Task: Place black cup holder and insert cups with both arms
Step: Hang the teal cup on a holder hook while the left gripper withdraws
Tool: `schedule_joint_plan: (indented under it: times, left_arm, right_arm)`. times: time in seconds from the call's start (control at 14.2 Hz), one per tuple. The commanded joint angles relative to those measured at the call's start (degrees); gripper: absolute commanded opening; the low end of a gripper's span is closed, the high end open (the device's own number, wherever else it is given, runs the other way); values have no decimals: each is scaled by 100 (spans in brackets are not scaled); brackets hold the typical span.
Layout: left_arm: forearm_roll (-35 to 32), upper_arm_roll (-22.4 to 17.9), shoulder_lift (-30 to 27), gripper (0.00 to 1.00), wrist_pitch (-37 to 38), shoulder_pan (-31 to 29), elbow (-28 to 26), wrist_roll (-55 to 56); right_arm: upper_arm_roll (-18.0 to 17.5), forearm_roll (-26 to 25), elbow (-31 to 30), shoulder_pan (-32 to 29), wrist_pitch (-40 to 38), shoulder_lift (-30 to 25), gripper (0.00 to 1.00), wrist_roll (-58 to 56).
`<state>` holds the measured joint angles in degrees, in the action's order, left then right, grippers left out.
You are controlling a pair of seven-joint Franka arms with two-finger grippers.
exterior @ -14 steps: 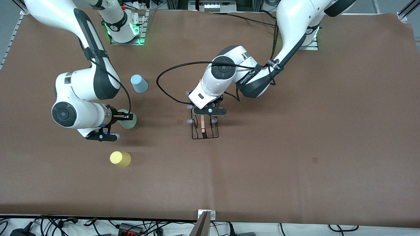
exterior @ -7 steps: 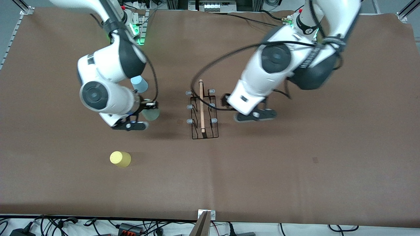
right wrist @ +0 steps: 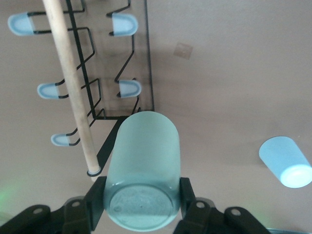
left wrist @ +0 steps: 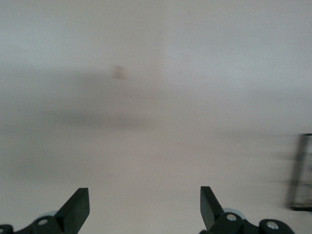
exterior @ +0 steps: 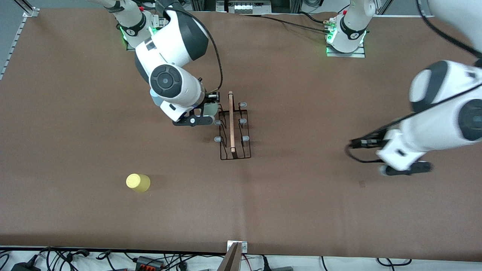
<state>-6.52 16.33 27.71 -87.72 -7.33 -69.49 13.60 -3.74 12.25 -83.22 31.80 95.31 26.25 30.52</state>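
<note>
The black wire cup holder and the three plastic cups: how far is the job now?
Done: black wire cup holder stands on the table. In hand: right gripper carries the grey-green plastic cup over its pegs. Left: the light blue cup and yellow cup; left gripper is open, empty.

Brown table (exterior: 301, 210): rack (exterior: 234, 130), yellow cup (exterior: 138, 182), blue cup (right wrist: 286, 163).

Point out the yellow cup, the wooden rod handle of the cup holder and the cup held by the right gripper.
yellow cup (exterior: 138, 182), front view, on its upturned base.
wooden rod handle (exterior: 231, 120), front view, mid-length of the rod.
grey-green cup (right wrist: 144, 161), right wrist view, on its side wall.
</note>
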Motion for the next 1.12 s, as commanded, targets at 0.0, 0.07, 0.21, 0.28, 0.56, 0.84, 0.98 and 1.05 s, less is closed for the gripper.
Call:
schedule_joint_plan:
  times: [0.0,0.07,0.21,0.28,0.56,0.84,0.98,1.05]
  left_arm:
    - [343,-1321,-1248,100,193,408,-732,-890]
    - [397,-1613,-1512,100,298,390,-742,-1338]
    - [415,-2053,-1699,100,439,521,-724,-1920]
    - [441,-2307,-1734,100,466,705,-742,-1914]
    - [730,-2249,-2137,100,396,769,-1679,-1081]
    - [714,-2055,-2367,100,53,759,-2025,-964]
    - [731,-2046,-2358,100,35,812,-1911,-964]
    - [749,-2046,-2350,100,27,838,-1798,-964]
  right_arm:
    - [31,111,78,72,-57,160,26,68]
    - [31,111,78,98,-48,213,26,60]
    - [40,67,78,265,-48,301,26,60]
    - [40,67,78,257,-22,336,26,51]
    - [40,67,78,257,338,617,26,51]
    - [40,93,87,248,611,811,100,383]
    - [84,76,157,213,559,680,100,892]
    - [93,59,253,152,489,531,100,973]
